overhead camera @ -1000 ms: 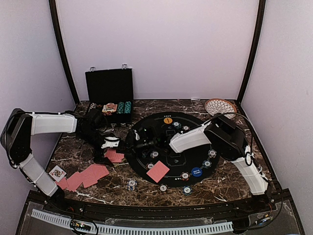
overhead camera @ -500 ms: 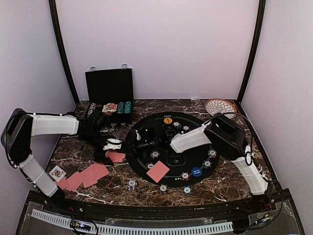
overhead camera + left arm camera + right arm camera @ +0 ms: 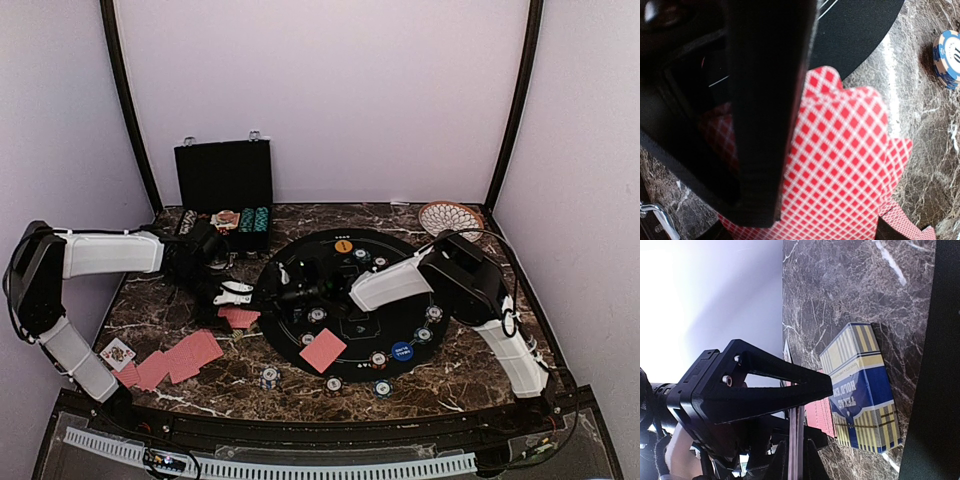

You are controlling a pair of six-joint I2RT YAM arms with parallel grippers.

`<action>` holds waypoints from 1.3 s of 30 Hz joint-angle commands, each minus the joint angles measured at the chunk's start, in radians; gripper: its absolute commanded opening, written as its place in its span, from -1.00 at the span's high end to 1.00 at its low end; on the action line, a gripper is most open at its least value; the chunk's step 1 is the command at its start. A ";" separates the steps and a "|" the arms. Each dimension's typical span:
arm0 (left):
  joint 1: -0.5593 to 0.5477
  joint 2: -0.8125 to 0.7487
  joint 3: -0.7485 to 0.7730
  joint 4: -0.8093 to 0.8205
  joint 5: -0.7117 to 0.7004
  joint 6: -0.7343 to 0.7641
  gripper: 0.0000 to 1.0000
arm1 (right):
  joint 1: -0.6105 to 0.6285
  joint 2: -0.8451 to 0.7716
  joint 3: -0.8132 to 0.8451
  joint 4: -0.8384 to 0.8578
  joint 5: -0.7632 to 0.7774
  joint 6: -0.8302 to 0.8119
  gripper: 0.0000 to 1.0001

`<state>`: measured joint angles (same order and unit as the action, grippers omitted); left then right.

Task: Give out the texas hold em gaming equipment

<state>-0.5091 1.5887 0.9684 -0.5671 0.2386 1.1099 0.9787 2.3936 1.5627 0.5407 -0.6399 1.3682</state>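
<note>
Left gripper point(image 3: 233, 298): fairly wide open, cannot tell if holding. Cards point(image 3: 850, 165) fanned right under it. Right gripper point(image 3: 285, 292) pinched tight, just beside. Risk: left grabs many cards, fan slides, grippers bump.

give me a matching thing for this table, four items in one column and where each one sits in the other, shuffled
Things
1. wicker plate
2. orange marker disc
3. face-up card
4. open black case

Places
A. back left of the table
B. far part of the black mat
C. near left, beside the spread red-backed cards
D. back right corner

Pairs: 1-D, 2-B, 3-C, 4-A
</note>
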 commanded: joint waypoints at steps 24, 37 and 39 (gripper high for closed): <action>-0.059 -0.021 0.157 -0.116 0.019 -0.061 -0.95 | -0.009 -0.063 -0.084 0.210 0.025 0.077 1.00; -0.100 0.036 0.163 -0.117 -0.045 -0.052 -0.98 | -0.009 -0.071 -0.112 0.291 0.007 0.116 1.00; -0.100 0.039 0.166 -0.110 -0.057 -0.052 -0.97 | -0.009 -0.073 -0.117 0.298 0.006 0.118 1.00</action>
<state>-0.6052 1.6142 1.1141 -0.6601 0.2192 1.0576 0.9623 2.3619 1.4559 0.7406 -0.6250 1.4723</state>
